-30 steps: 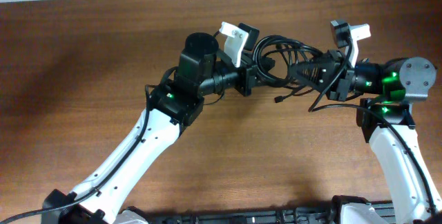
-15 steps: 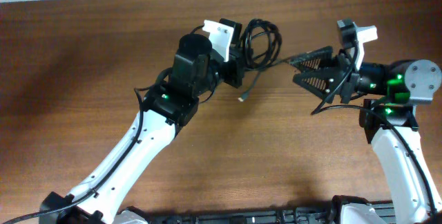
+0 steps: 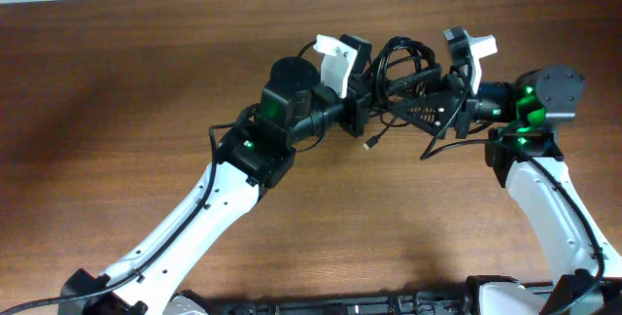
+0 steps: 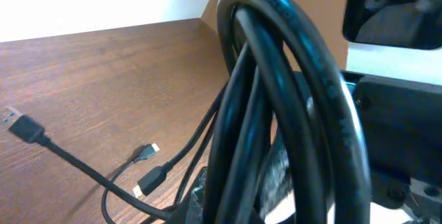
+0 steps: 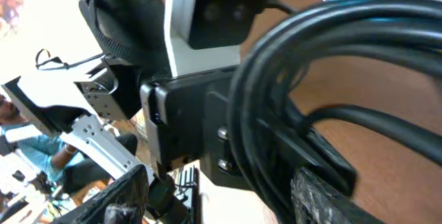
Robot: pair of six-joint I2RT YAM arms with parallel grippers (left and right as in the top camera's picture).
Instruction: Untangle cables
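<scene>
The table [image 3: 117, 111] is carrying no container of any kind, so nothing is sitting inside anything. At about one o'clock from the table's centre, the left hand [image 3: 362, 101] is clenching the cables [image 3: 400, 57] as one coil. The right hand [image 3: 420, 103] is standing released, its fingers spreading either side of that coil from three o'clock. The loops are lying packed together; in my judgement the untangling is barely beginning. One plug end [image 3: 370, 144] is trailing at six o'clock.
</scene>
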